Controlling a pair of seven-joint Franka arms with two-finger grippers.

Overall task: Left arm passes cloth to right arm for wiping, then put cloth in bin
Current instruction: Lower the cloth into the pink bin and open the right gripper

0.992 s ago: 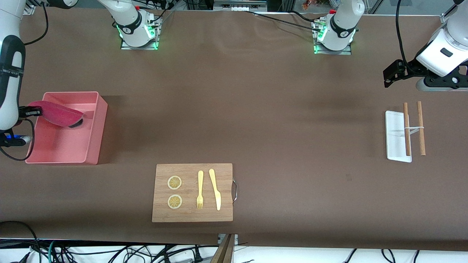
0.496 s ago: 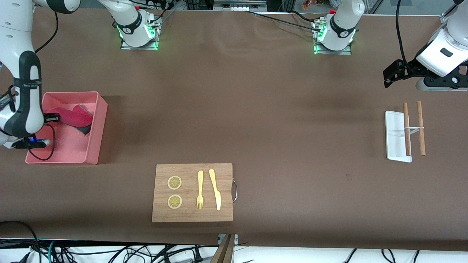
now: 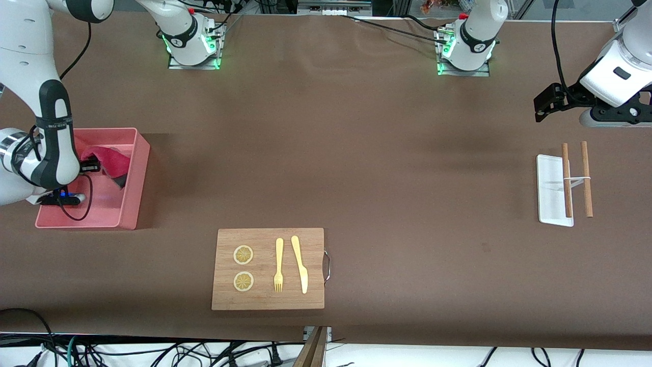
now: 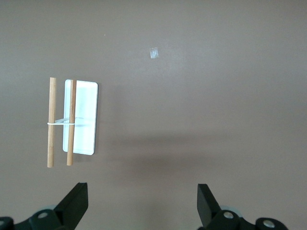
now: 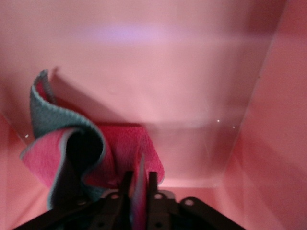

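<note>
The crimson-pink cloth (image 3: 109, 159) lies crumpled in the pink bin (image 3: 133, 214), in the part of the bin farther from the front camera. Its grey reverse shows along a curled fold. My right gripper (image 3: 94, 165) is low inside the bin, its narrow fingers just opening around one edge of the cloth (image 5: 103, 160). That edge stands up between the fingertips of the right gripper (image 5: 139, 176), above the bin floor (image 5: 192, 96). My left gripper (image 3: 541, 109) waits in the air at the left arm's end of the table. In its wrist view the left gripper (image 4: 142, 197) is open and holds nothing.
A wooden board (image 3: 267, 302) with two lemon slices, a fork (image 3: 278, 265) and a knife (image 3: 300, 265) lies near the front edge. Below the left gripper, a small white tray (image 3: 550, 191) carries two tied wooden sticks (image 3: 566, 178), also the white tray (image 4: 87, 139) in the left wrist view.
My right arm has swung in over the bin and come down. The cloth, earlier hanging above the bin, now rests crumpled inside it. The left arm has not moved.
</note>
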